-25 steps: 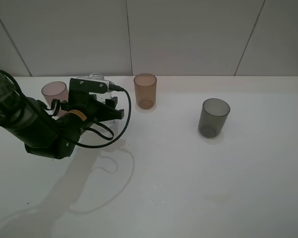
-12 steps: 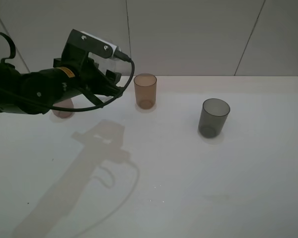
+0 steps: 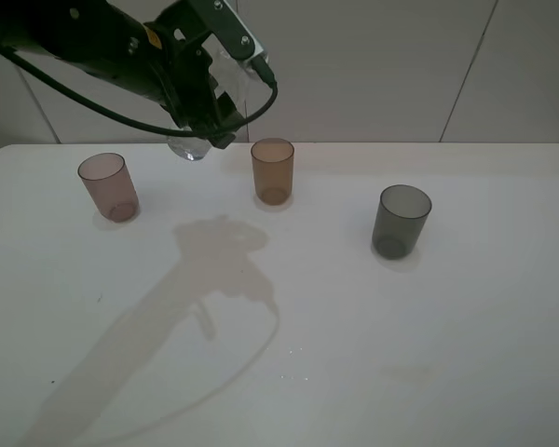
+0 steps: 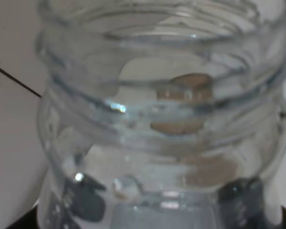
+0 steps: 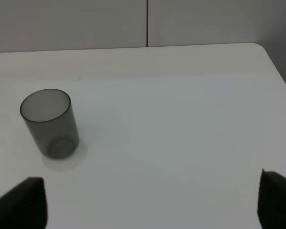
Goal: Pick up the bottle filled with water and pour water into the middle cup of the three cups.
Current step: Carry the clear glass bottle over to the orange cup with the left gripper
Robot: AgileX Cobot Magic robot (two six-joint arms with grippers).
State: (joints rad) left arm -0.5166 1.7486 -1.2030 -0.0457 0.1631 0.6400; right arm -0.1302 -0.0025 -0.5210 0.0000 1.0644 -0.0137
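Observation:
My left gripper [image 3: 208,104] is shut on the clear bottle [image 3: 192,145] and holds it tilted in the air, above the table just left of the amber middle cup [image 3: 272,170]. In the left wrist view the bottle's wide threaded neck [image 4: 162,109] fills the frame, uncapped, with water in its body. The pinkish-mauve cup [image 3: 108,185] stands at the left and the dark-grey cup [image 3: 401,220] at the right; all stand upright. My right gripper [image 5: 150,202] is open and empty above the table, with the grey cup [image 5: 50,122] ahead of it.
The white table [image 3: 354,326] meets a light panelled wall at the back. The left arm's shadow [image 3: 196,279] falls across the table's front left. The table's right edge [image 5: 276,67] shows in the right wrist view.
My left arm has lifted the bottle from the table beside the pinkish cup, up and to the right toward the amber cup. The cups have not moved.

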